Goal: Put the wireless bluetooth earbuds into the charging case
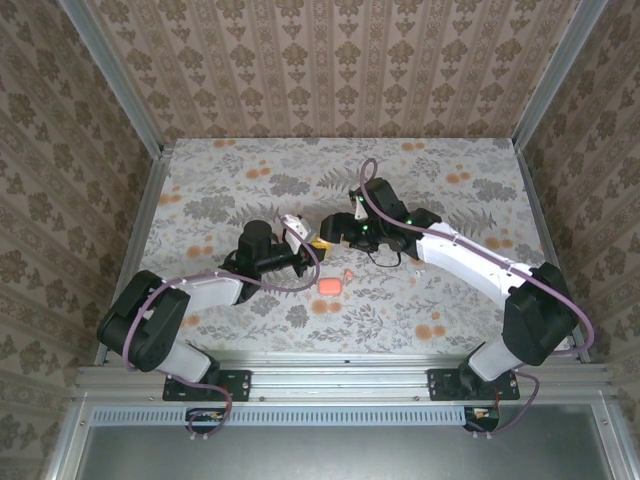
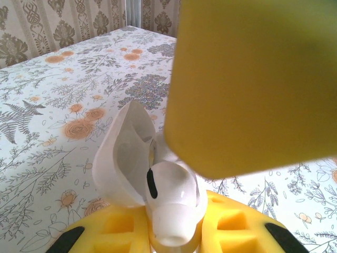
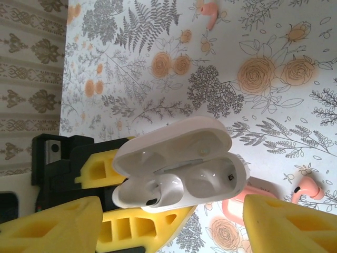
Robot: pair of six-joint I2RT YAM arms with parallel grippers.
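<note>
— Floral surface (image 1: pixel 250 175), patterned walls on three sides. What lies nearest the arms?

— Coral case (image 1: pixel 330 285), flat on the surface, with a coral bud (image 1: pixel 347 272) just beside it. A second coral bud (image 3: pixel 210 13) lies well apart from both.

— And past those?

— Left end effector (image 2: pixel 174 234), clamped tight on the white case (image 3: pixel 179 158) and holding it above the surface, lid swung open. A white bud (image 3: pixel 152 194) sits in one well.

— The other arm?

— Right end effector (image 3: pixel 174 211) faces it from beyond, jaws spread wide with one yellow finger on either side of the white case, gripping nothing. Whether a finger touches the case, I cannot tell.
</note>
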